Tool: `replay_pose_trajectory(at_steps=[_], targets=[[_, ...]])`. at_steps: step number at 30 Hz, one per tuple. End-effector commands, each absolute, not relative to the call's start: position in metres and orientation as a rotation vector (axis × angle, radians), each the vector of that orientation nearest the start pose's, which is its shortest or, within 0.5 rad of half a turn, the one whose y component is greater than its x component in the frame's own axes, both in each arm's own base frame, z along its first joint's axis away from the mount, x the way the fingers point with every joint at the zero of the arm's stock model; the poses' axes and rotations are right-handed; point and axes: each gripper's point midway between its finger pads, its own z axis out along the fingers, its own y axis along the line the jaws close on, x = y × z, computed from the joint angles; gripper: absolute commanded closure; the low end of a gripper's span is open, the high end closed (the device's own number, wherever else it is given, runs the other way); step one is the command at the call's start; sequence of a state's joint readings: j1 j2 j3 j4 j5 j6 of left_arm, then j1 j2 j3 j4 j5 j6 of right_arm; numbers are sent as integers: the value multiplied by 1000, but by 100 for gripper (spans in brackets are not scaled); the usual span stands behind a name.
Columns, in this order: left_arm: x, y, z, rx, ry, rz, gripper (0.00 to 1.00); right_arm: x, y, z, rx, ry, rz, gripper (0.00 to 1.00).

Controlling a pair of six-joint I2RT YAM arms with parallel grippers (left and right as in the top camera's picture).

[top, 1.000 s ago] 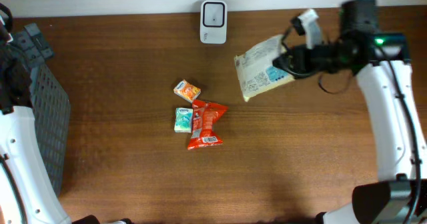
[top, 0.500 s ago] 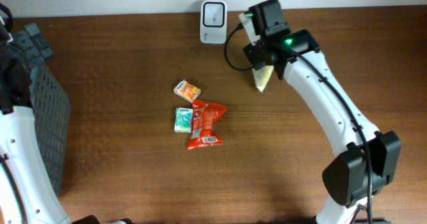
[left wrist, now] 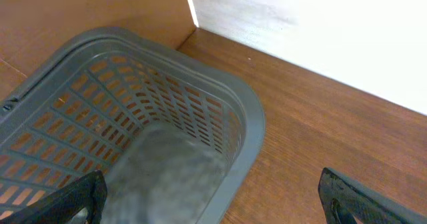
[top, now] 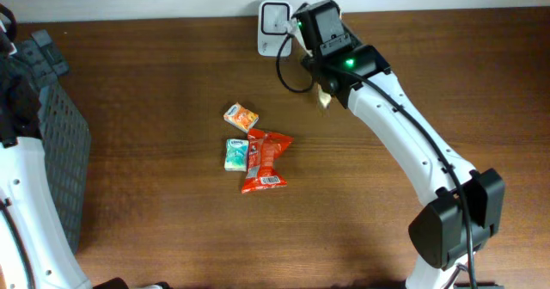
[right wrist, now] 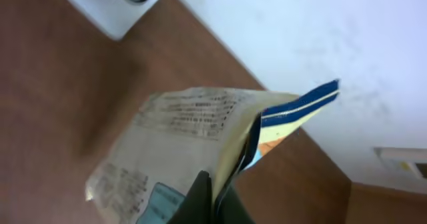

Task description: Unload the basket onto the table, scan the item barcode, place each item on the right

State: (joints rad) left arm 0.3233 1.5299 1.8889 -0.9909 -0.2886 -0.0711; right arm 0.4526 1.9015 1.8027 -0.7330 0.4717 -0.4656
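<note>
Cream printed packet (right wrist: pixel 193 131) with a blue edge is pinched in the right gripper (right wrist: pixel 212 196), upper centre of the overhead view, just beside the white plastic scanner (top: pixel 275 18). Presenting step, I judge; next the barcode must face the scanner.

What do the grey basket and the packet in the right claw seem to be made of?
The basket: probably moulded plastic, matt grey; slotted lattice walls, thick smooth rim. The packet: thin printed film or paper, finish unclear in the blur; it bends and has a flat sealed edge.
</note>
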Motion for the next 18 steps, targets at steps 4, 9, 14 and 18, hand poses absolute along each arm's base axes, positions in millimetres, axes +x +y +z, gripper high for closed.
replay_pose_trajectory(at_steps=[4,9,14,18], targets=[[373,178,379,-586,2130,469,1,481,134,213,-875,2253,-720,96],[373,178,379,-587,2130,469,1,478,113,220,-793,2266,-862,96],[373,178,379,-586,2130,469,1,457,139,183,-897,2397,-632,96],[373,178,379,-586,2130,469,1,441,180,144,-948,2502,-359,64]])
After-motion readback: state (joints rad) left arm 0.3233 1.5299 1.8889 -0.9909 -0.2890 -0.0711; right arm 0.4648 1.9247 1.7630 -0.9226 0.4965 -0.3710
